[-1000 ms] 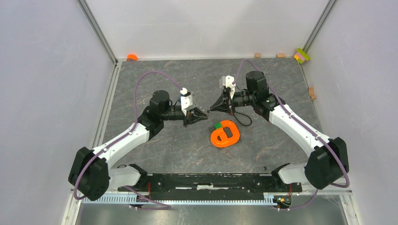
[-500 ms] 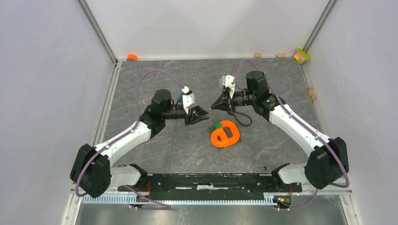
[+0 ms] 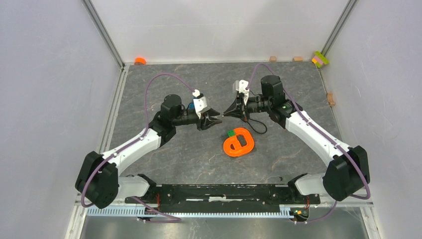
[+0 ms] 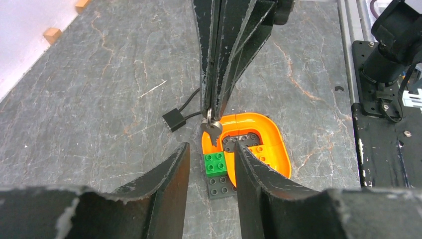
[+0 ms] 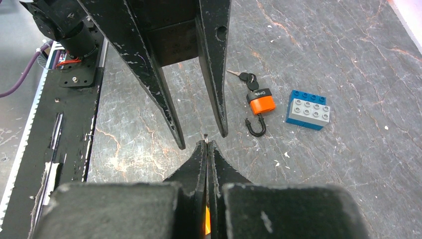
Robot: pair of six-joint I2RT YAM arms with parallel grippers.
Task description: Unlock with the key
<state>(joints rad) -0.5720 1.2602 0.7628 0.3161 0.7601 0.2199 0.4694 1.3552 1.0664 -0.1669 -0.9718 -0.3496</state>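
Observation:
My right gripper [image 5: 206, 144] is shut, pinching a small silvery key-shaped piece [image 4: 211, 130] at its tips, above the table. My left gripper [image 4: 211, 149] faces it tip to tip, open, with nothing between its fingers. The key [image 5: 243, 76], with a black head and a thin silvery blade, lies on the table next to the small orange padlock [image 5: 262, 104]. The padlock's black shackle [image 5: 256, 127] lies at its other end. From above, the left gripper [image 3: 218, 120] and the right gripper [image 3: 225, 113] nearly meet mid-table. The padlock is hidden in that view.
An orange ring-shaped piece [image 3: 239, 142] with a green brick [image 4: 215, 164] lies below the gripper tips. A small black lock on a thin cable [image 4: 174, 120] lies beside it. A blue and grey brick [image 5: 308, 110] sits by the padlock. Small blocks [image 3: 320, 59] line the far edge.
The left gripper's jaws have opened off the silvery piece and moved slightly toward the far edge. The right gripper stays shut on it and has hardly moved.

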